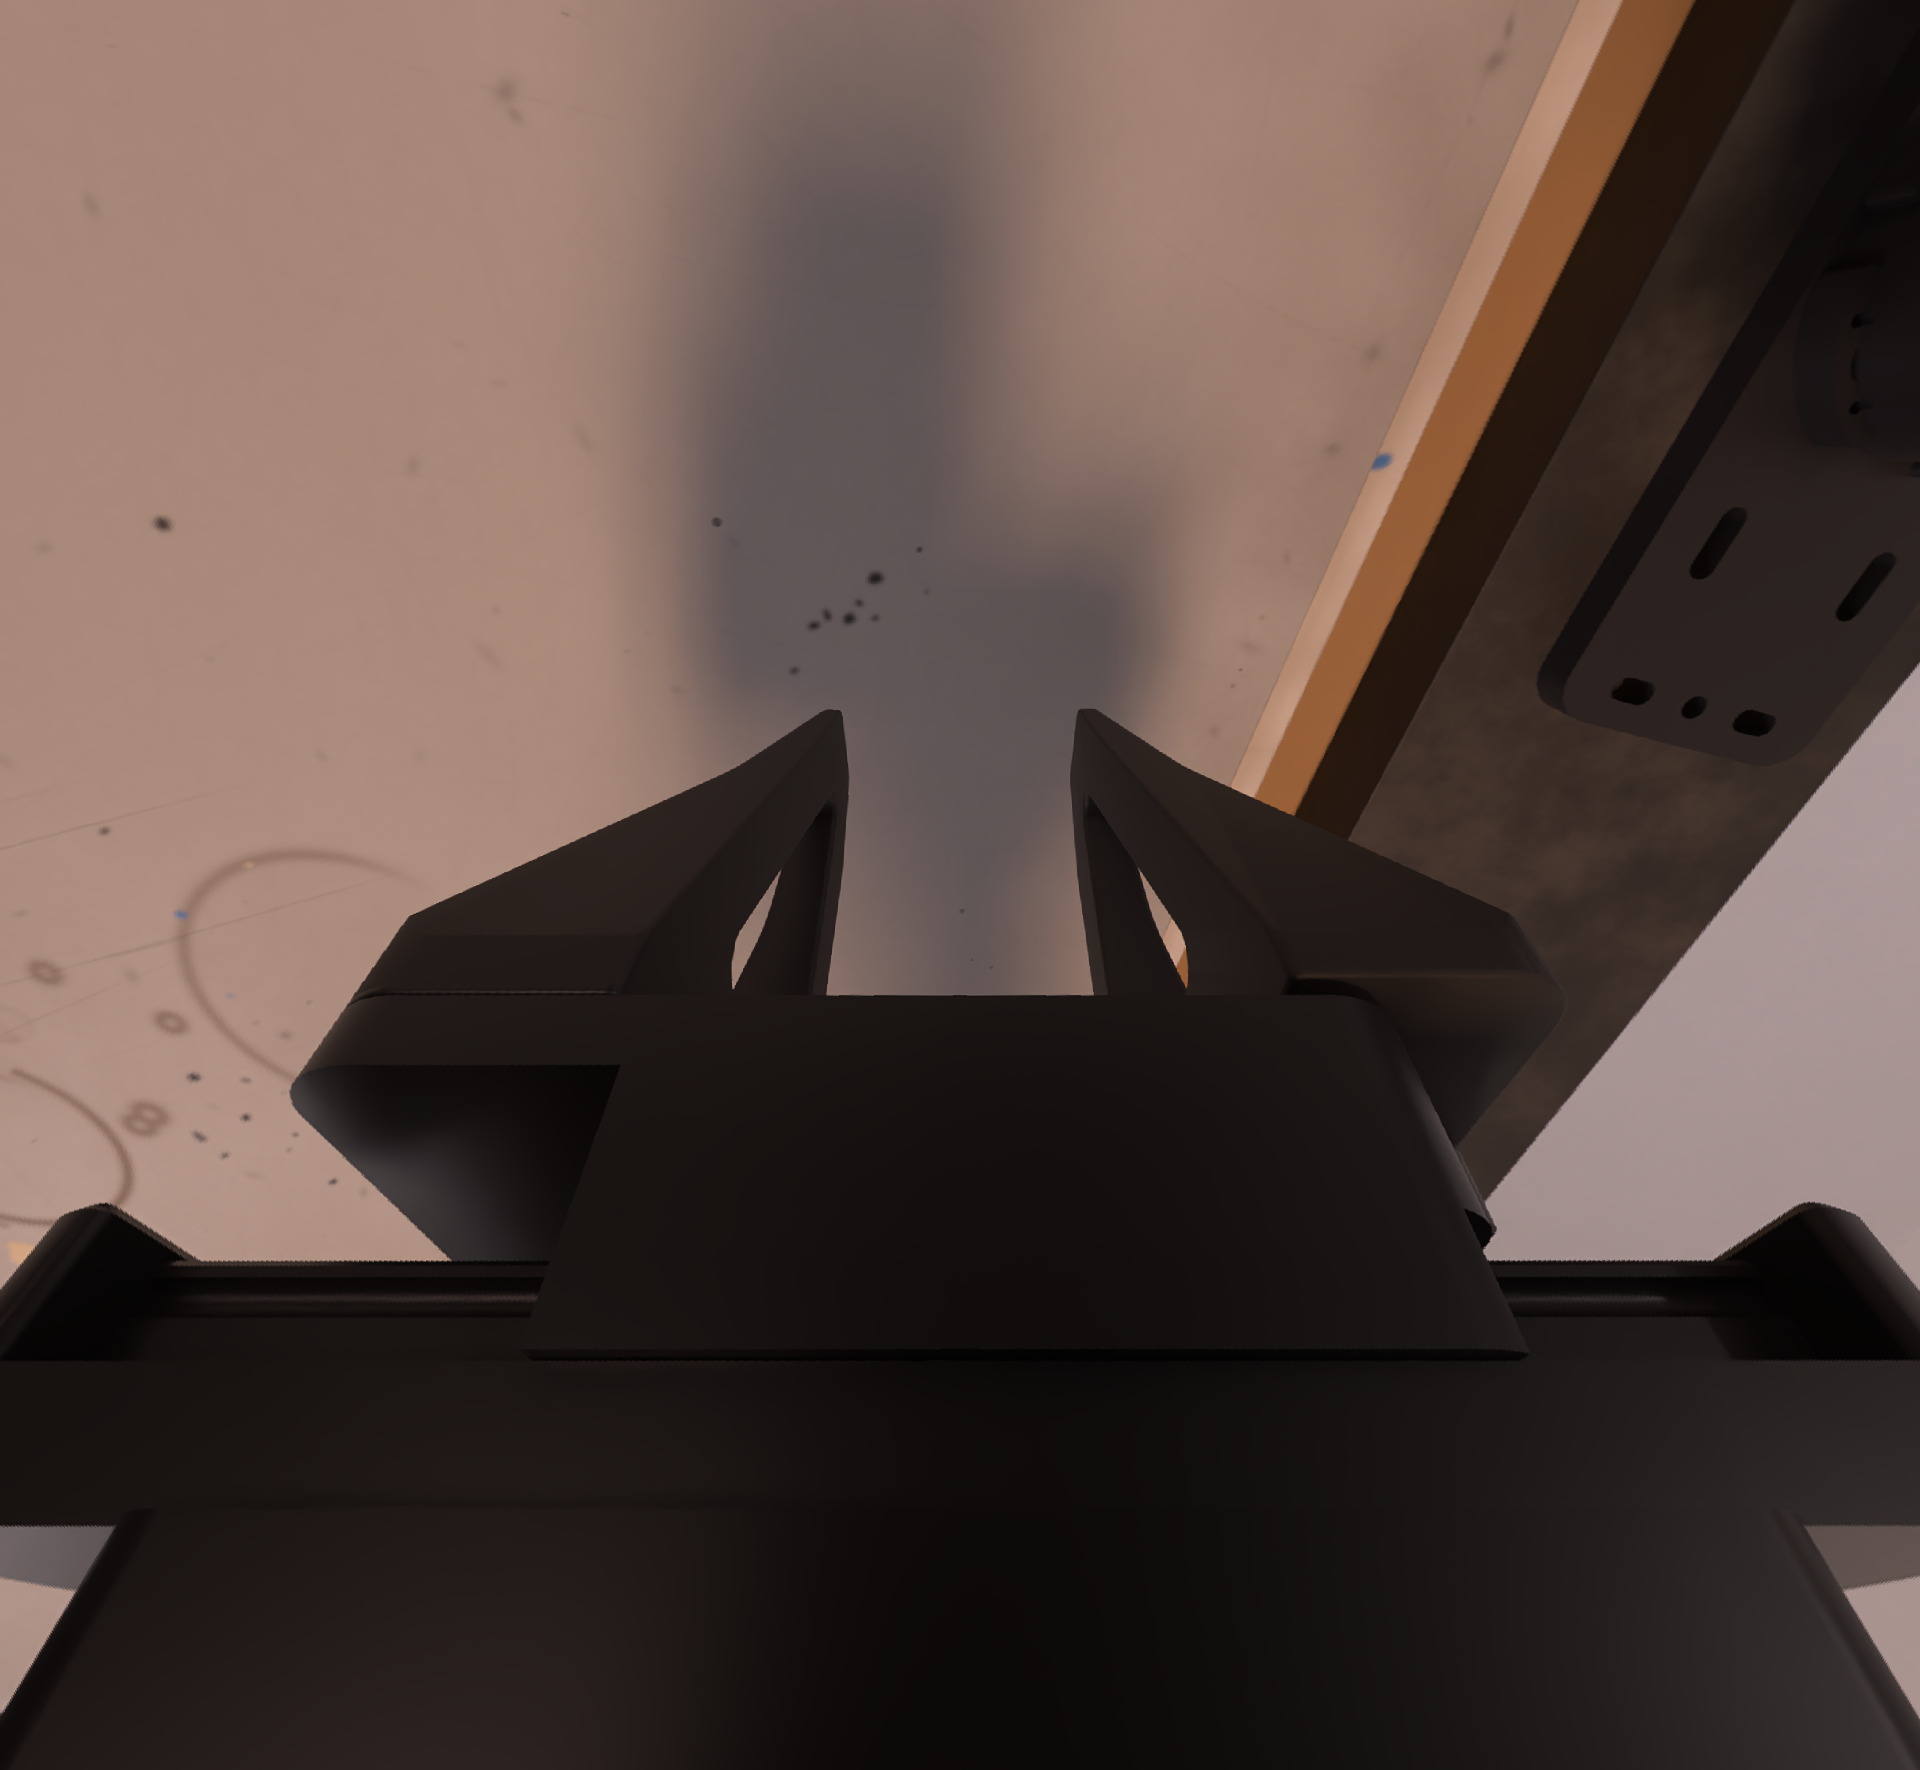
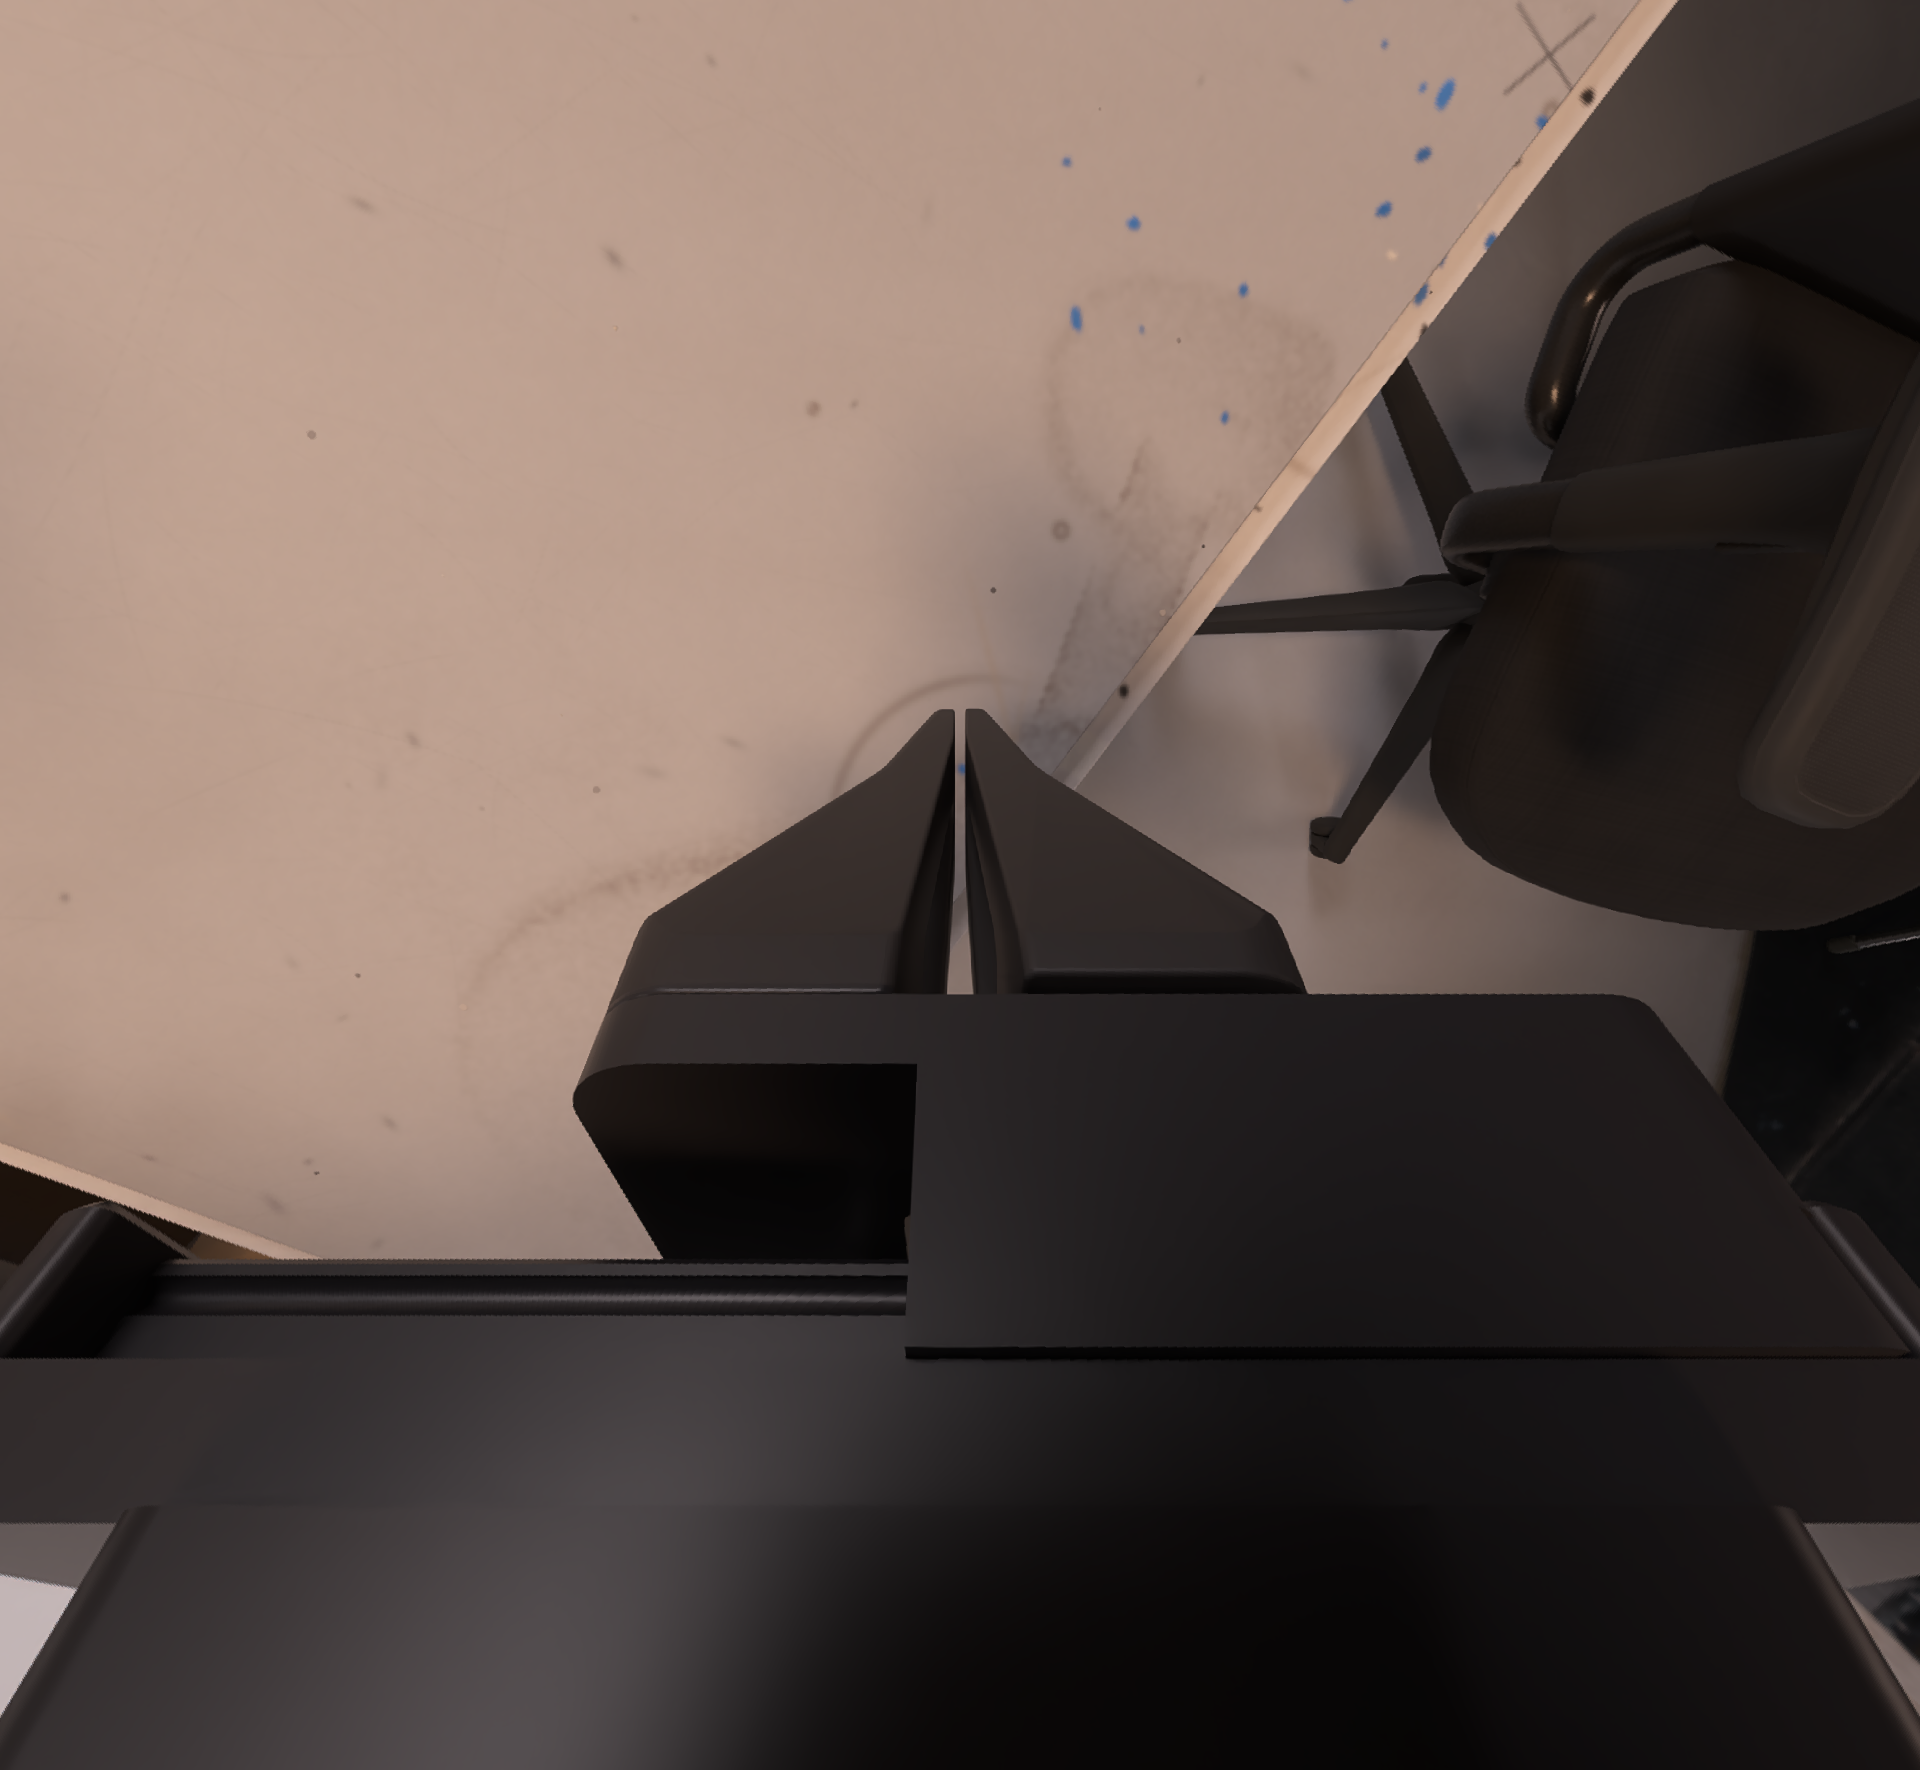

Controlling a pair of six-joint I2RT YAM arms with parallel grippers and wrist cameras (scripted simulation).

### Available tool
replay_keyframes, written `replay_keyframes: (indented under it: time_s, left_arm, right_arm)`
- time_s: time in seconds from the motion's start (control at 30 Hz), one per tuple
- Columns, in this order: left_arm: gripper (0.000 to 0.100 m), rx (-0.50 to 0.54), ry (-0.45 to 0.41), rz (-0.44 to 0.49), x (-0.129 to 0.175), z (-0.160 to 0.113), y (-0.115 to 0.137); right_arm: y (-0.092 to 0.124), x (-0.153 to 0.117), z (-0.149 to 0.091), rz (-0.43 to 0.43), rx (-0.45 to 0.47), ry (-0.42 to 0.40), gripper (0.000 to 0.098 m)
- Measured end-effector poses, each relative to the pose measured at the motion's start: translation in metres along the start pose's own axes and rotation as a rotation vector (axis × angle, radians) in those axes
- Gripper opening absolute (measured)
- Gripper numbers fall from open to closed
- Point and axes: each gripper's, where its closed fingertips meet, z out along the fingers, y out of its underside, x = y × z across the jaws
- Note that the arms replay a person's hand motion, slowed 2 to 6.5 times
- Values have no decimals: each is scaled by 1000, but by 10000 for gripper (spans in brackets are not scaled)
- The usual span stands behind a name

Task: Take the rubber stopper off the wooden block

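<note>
Neither the rubber stopper nor the wooden block shows in either view. My left gripper [image 1: 959, 718] is open and empty, its black fingers apart above a stained beige tabletop [image 1: 416, 370], with its own dark shadow on the surface ahead. My right gripper [image 2: 959, 714] is shut on nothing, its fingertips nearly touching, and it hangs above the same beige tabletop [image 2: 520, 370] close to the table's edge.
In the left wrist view the table's edge [image 1: 1455, 473] runs diagonally at the right, with a dark mounting plate [image 1: 1714, 640] beyond it. In the right wrist view the table edge [image 2: 1299, 473] runs diagonally, and a black office chair [image 2: 1662, 577] stands beyond it on the floor.
</note>
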Motion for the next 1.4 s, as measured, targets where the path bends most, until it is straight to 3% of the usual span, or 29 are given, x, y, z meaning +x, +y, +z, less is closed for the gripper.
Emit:
replay_keyframes:
  time_s: [0.2, 0.43, 0.57, 0.7, 0.83, 1.0, 1.13, 1.4]
  left_arm:
    - [344, 96, -116, -23, -23, -37, 6]
    - [327, 339, -249, -171, -71, -106, 21]
    - [364, 437, -325, -308, -104, -138, 49]
    - [380, 449, -446, -480, -143, -157, 97]
    - [396, 369, -530, -631, -172, -158, 152]
    - [415, 242, -545, -742, -191, -144, 207]
    - [425, 200, -483, -813, -198, -127, 232]
    - [447, 143, -341, -923, -204, -99, 258]
  right_arm:
    - [0, 0, 0, 0, 0, 0, 16]
    - [0, 0, 0, 1, -4, 3, 16]
    - [0, 0, 0, 0, -7, 7, 16]
    - [0, 0, 0, -1, -10, 10, 16]
    - [0, -1, 0, -5, -14, 13, 15]
    - [-1, -2, 0, -16, -23, 19, 15]
    - [-2, -3, 0, -22, -27, 22, 15]
    - [-3, -3, 4, -21, -36, 34, 15]
